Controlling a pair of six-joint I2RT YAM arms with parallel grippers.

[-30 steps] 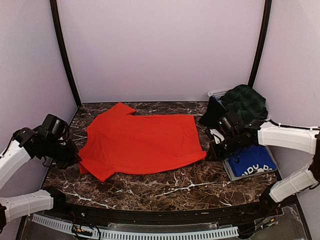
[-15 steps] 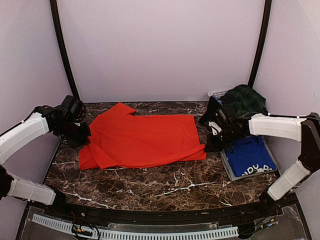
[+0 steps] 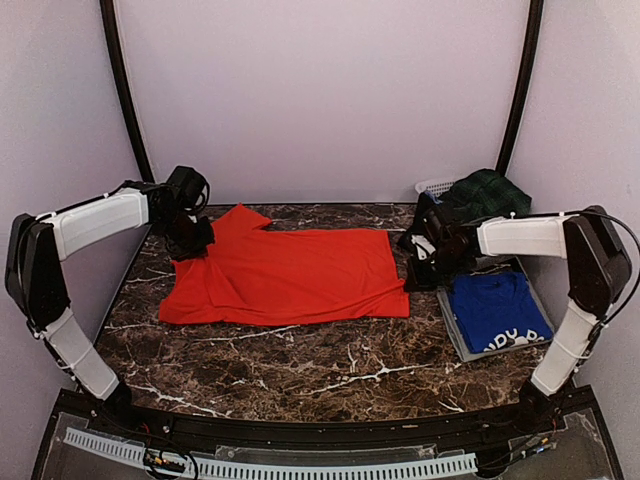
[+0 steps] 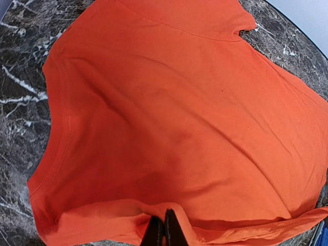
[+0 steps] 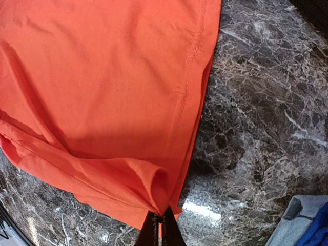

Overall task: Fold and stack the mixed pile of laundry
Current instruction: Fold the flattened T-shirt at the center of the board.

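The red-orange T-shirt [image 3: 290, 280] lies on the dark marble table, its near part doubled back over itself. My left gripper [image 3: 190, 240] is shut on a fold of the shirt at its left end, near the sleeve; in the left wrist view the gripper [image 4: 164, 231] pinches raised cloth of the shirt [image 4: 179, 113]. My right gripper [image 3: 414, 276] is shut on the shirt's right corner; in the right wrist view the gripper [image 5: 161, 228] holds a rolled corner of the shirt [image 5: 102, 77]. The royal blue T-shirt [image 3: 495, 310] lies folded at right. The tartan skirt [image 3: 490, 198] is heaped behind it.
The blue shirt rests on a folded grey garment [image 3: 455, 340] at the right edge. A white slotted basket [image 3: 434, 186] stands at the back right under the skirt, with a black garment [image 3: 424, 222] hanging by it. Curved walls enclose the table.
Both grippers have carried the shirt's near edge toward the back wall, folding it over. The left arm swung from the front left to the back left; the right moved back a little.
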